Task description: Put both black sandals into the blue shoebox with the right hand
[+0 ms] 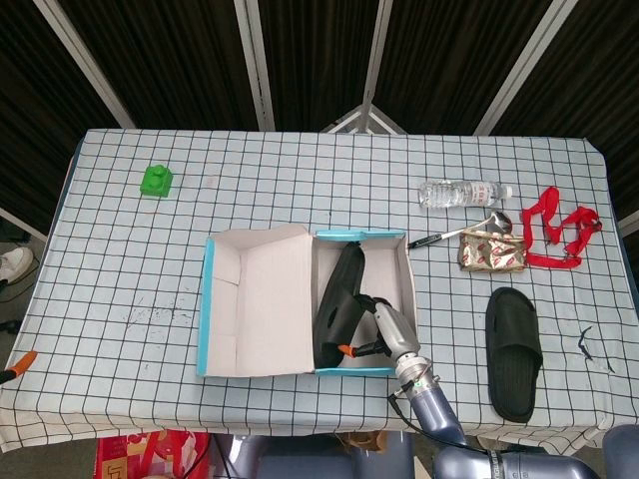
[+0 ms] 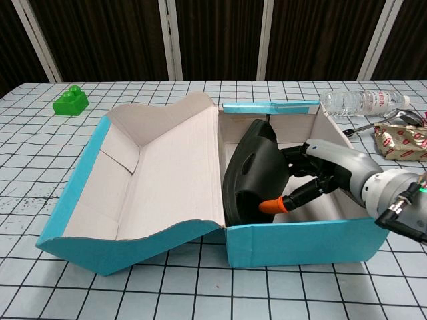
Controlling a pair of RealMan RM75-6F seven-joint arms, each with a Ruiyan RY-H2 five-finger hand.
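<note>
My right hand [image 2: 319, 179] is down inside the open blue cardboard shoebox [image 1: 365, 236], low in the middle of the head view, its fingers closed around the first black rubber sandal [image 2: 253, 175]. I hold that sandal on its edge, sole toward the box's left inner wall, close against the raised lid [image 1: 255, 299] that folds out to the left. To the sandal's right, where my fingers sit, there is bare box floor up to the right wall. In the chest view my wrist crosses the near right rim of the box.

The second black rubber sandal [image 1: 513, 350] lies flat on the checked tablecloth of the table [image 1: 120, 289] at the lower right, well apart from the box, with open cloth between them and its heel near the table's front edge.

Above it lie a crinkled snack packet [image 1: 490, 250], a red strap [image 1: 561, 230] and a clear plastic water bottle [image 1: 461, 193]. A green toy block [image 1: 156, 181] sits at the upper left.

My left hand shows only at the left edge of the head view.
</note>
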